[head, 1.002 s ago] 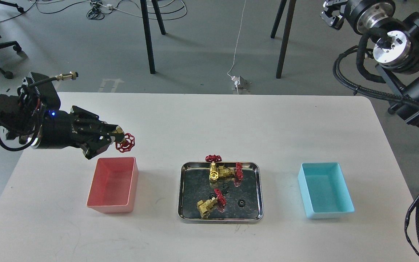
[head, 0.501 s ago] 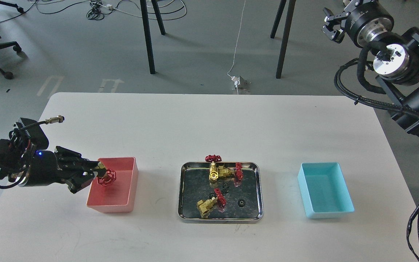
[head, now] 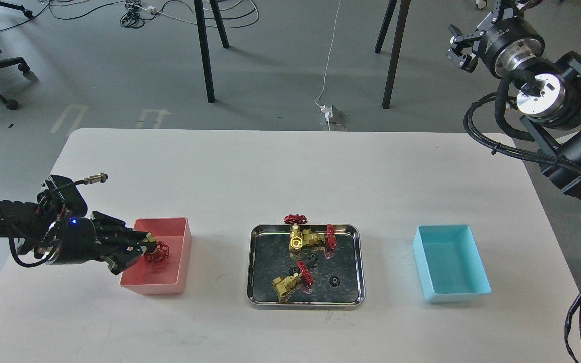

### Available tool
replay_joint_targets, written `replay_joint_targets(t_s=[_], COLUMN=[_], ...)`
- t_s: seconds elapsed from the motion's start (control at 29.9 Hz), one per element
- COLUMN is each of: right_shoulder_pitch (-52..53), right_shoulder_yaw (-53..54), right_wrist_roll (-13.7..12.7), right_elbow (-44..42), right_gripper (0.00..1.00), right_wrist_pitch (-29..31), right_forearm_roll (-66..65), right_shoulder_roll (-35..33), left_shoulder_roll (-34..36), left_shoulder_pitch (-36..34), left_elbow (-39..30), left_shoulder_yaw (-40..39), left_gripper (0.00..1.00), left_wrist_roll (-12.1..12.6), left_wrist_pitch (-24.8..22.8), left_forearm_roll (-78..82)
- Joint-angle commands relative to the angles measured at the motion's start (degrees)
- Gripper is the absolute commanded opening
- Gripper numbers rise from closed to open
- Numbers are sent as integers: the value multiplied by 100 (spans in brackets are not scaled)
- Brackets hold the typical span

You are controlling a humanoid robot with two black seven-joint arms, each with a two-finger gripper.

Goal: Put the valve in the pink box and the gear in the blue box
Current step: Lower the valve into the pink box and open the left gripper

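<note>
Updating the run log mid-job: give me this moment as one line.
left end effector: shut on valve, over pink box | right end effector: raised, open | blue box: empty | tray: valves, gears remain

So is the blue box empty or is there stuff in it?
Empty. The blue box shows only its bare cyan floor; the gears are in the steel tray.

You have a salmon-pink box (head: 162,262) on the left and a light cyan-blue box (head: 451,263) on the right, both plain, on a white table (head: 290,171). Between them the steel tray (head: 306,297) is shiny silver with a dark mottled floor. The valve (head: 155,251) over the pink box shows a red spoked handwheel on brass-gold; the tray valves (head: 306,239) match it. The gear (head: 335,280) is black. Both grippers, left (head: 141,247) and right (head: 459,46), are black; a small blue light glows on your left arm.
</note>
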Motion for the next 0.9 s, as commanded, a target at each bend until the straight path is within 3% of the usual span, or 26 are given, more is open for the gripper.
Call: replay_joint_targets(t_s=[0.0,0.13,0.43,0.57,0.87], right_shoulder_pitch=[-17,-69,-131,-131,-69], right_shoulder_yaw=[0,0,0,-44,-53], right_wrist_roll=[-1,-1,8,17,-10], right_elbow=[0,0,9,18,26], right_gripper=[99,99,99,99,99], right_wrist_pitch=[0,0,0,0,0], right_forearm_roll=[-1,-1,-1,-1,-9], right_shoulder_roll=[1,1,1,36,36], left_shoulder_roll=[-70,-70,-70,0,9], left_shoulder_pitch=[22,40,5,5,84], left_elbow=[15,15,-2,-64,-116], left_shoulder_yaw=[2,2,-16,-418,-622], left_gripper=[16,23,53,64,69], left_wrist_roll=[0,0,0,0,0], left_wrist_pitch=[6,6,6,6,-21], left_forearm_roll=[6,6,-11,-11,-11])
